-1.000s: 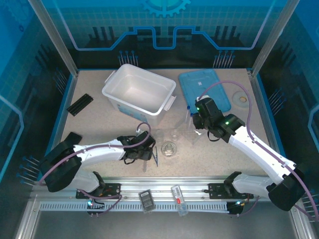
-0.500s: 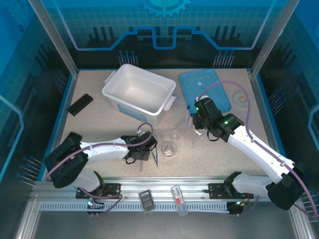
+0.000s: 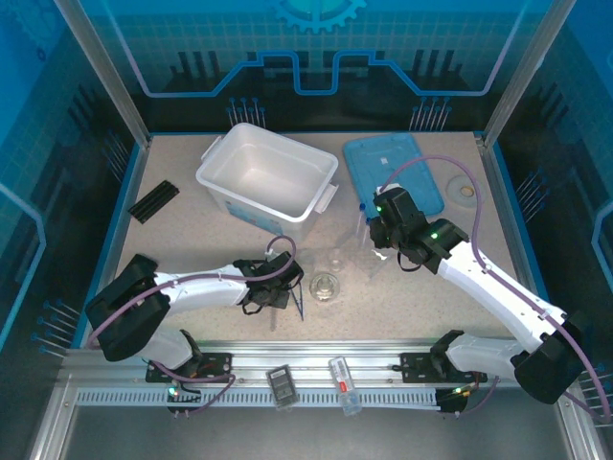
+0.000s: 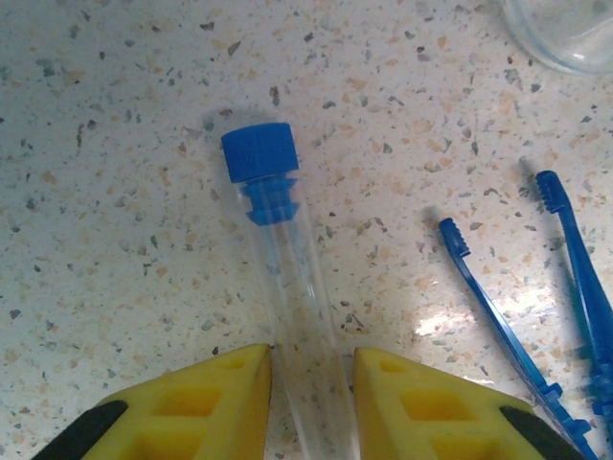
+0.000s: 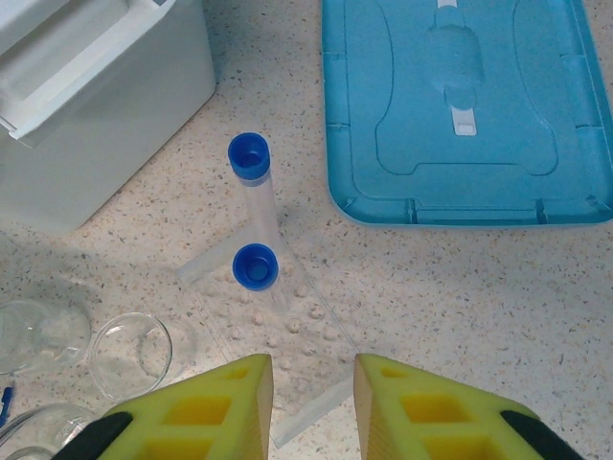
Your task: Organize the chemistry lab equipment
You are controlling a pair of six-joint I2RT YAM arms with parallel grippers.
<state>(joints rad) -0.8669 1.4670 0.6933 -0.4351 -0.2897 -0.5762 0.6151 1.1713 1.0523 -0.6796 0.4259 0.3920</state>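
**Top external.** White bin (image 3: 251,209), open, upper centre. Light-blue lid (image 3: 393,172) lies flat to its right. Round glass dish (image 3: 326,286) at centre. Left gripper (image 3: 281,295) is low on the table, just left of the dish. Right gripper (image 3: 376,247) is raised, just below the lid. Risk: a careless sweep toward the bin by either arm could knock the dish.

**Left wrist.** Lying tube (image 4: 287,278), blue cap toward the top of the frame. Jaws straddle its lower body. Two small blue brushes lie just to the right. Risk: the grip would sit far from the cap on smooth round glass, so the tube may pivot or slip on lifting, or drag onto the brushes.

**Right wrist.** Clear rack (image 5: 297,335) at centre, with two capped tubes (image 5: 256,265) in it. Jaws are above its near edge. Risk: if held by one edge, the rack may tilt and shed its tubes, or twist out of the pinch
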